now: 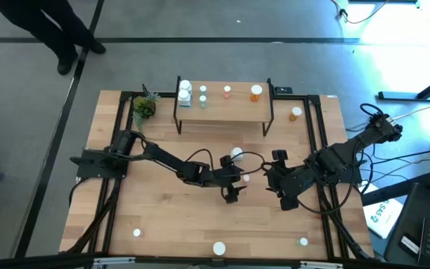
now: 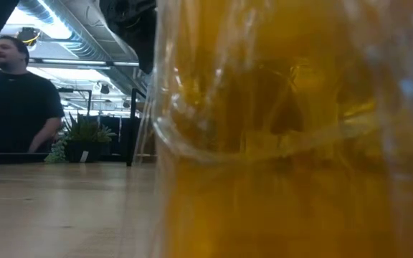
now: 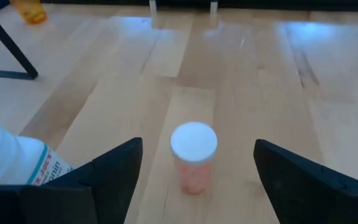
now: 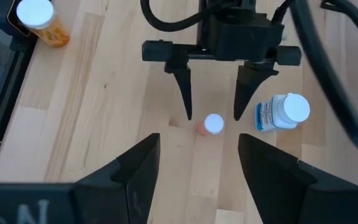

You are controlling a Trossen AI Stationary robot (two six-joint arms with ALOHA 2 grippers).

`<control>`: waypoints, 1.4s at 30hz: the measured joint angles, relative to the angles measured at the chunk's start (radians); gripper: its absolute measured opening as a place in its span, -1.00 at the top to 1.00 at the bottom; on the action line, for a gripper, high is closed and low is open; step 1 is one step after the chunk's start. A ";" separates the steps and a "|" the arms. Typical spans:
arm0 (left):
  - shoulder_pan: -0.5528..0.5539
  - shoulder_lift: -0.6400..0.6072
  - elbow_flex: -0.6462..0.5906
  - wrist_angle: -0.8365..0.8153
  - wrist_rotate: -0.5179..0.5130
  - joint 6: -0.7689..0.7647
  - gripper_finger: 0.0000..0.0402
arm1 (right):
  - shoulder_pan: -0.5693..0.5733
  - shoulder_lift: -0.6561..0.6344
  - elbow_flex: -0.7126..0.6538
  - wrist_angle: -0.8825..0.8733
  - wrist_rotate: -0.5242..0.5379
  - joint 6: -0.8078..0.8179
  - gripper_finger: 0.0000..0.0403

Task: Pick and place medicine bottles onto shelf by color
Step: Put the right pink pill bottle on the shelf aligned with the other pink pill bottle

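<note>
A wooden tabletop (image 1: 163, 217) fills the overhead view, with two dark arms reaching toward its middle. The left arm stretches low from the left edge, bent at the elbow, and its left gripper (image 1: 239, 177) sits near the centre. Its jaws stand wide open, one on each side of a small pink bottle (image 3: 193, 157) with a white cap, which stands upright on the wood between them, untouched. A larger white bottle (image 4: 283, 112) stands upright just beside that gripper.

The right arm comes in from the right edge, folded, and its right gripper (image 1: 272, 173) faces the left one across the pink bottle. Its jaws are partly open and hold nothing.

The shelf (image 1: 222, 110) stands at the far side of the tabletop with several bottles in a row on top. A potted plant (image 1: 144, 107) sits beside its left end. An orange bottle (image 1: 295, 113) stands apart near its right end.

In the table-level view, a blurred orange shape (image 2: 292, 143) close to the lens hides most of the scene; a person (image 2: 16, 97) shows behind the table.
</note>
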 joint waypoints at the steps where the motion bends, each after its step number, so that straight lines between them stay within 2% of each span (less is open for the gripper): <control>1: 0.000 0.000 0.000 0.000 -0.001 0.000 -0.51 | 0.000 0.000 0.000 0.000 0.000 0.000 -0.09; 21: 0.011 0.001 0.000 0.052 -0.019 0.000 -0.52 | 0.000 0.000 0.000 0.001 0.000 0.000 -0.09; 28: 0.012 0.053 0.000 0.112 -0.001 -0.003 -0.53 | 0.000 0.000 0.000 0.006 0.000 0.002 -0.09; 42: 0.012 0.053 0.000 0.110 -0.002 -0.001 -0.53 | 0.000 0.000 0.000 0.008 0.000 0.001 -0.09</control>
